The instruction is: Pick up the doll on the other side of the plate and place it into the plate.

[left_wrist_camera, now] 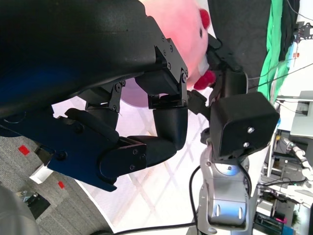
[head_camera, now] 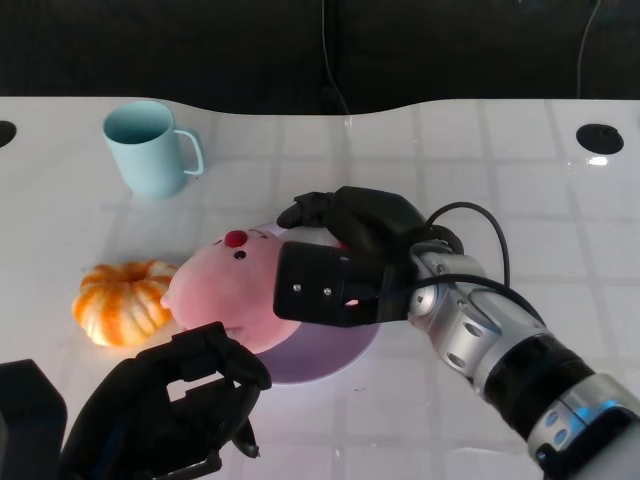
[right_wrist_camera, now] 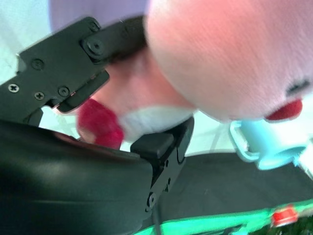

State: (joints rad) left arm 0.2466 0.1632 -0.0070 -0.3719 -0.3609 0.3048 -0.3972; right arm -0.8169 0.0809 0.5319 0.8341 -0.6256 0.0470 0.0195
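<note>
Right hand (head_camera: 345, 255) has its fingers (head_camera: 312, 210) part open and still opening at the pink doll's far side; the doll is at the lilac plate (head_camera: 335, 362); can't tell if the doll touches the plate. Right wrist view shows fingers (right_wrist_camera: 98, 44) apart beside the doll (right_wrist_camera: 230, 58). Left hand (head_camera: 175, 405) sits near the plate's near edge, fingers (head_camera: 235, 365) curled in together, holding nothing. Orange pumpkin (head_camera: 125, 300) lies just beside the doll's left. Blue mug (head_camera: 148, 148) stands upright, well apart, further back on the white worktop (head_camera: 450, 160).
</note>
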